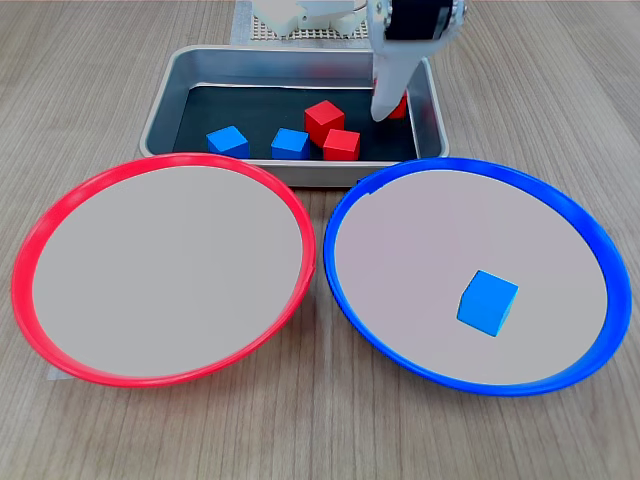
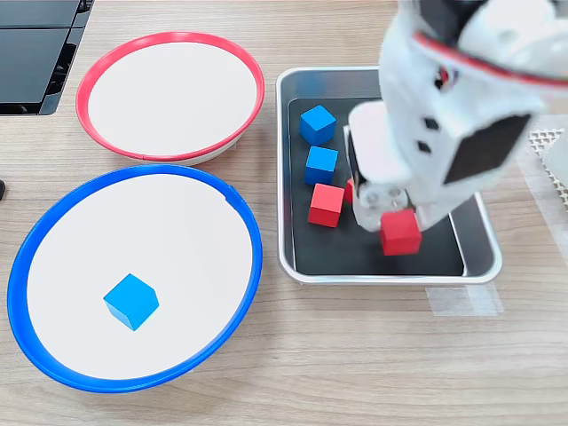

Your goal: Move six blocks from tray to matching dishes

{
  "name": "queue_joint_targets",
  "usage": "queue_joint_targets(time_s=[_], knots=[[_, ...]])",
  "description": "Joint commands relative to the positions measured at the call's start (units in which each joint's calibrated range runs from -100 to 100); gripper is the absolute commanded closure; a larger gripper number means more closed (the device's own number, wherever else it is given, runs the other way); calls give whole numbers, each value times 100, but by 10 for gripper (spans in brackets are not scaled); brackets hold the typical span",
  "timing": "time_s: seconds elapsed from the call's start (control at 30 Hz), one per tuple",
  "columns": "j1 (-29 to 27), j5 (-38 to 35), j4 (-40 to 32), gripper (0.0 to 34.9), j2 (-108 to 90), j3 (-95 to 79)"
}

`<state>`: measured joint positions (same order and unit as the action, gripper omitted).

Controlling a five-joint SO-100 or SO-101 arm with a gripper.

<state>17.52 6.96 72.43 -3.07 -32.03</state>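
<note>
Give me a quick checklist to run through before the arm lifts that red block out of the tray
1. Gripper down at the red block in the tray: ok.
2. Firm grip on that block: cannot tell; the arm hides the contact in both exterior views.
3. Red-rimmed dish ready to receive: ok, no blocks in it.
4. Blue-rimmed dish holds only a blue block: ok.
5. Neighbouring red blocks apart from the gripper: cannot tell; one sits close in the second exterior view.
6. Two blue blocks well aside: ok.
</note>
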Motion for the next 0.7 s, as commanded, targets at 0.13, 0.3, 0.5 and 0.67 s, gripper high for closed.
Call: queue_joint_targets(time_s=[0.13,0.3,0.5,0.67], knots=[[-2275,-405,487,347,141,2980],[-2858,-381,-231,345,1283,4118],[-2999,-430,-982,314,2324,4755],[-2971,-625,-1238,138,2503,4673]])
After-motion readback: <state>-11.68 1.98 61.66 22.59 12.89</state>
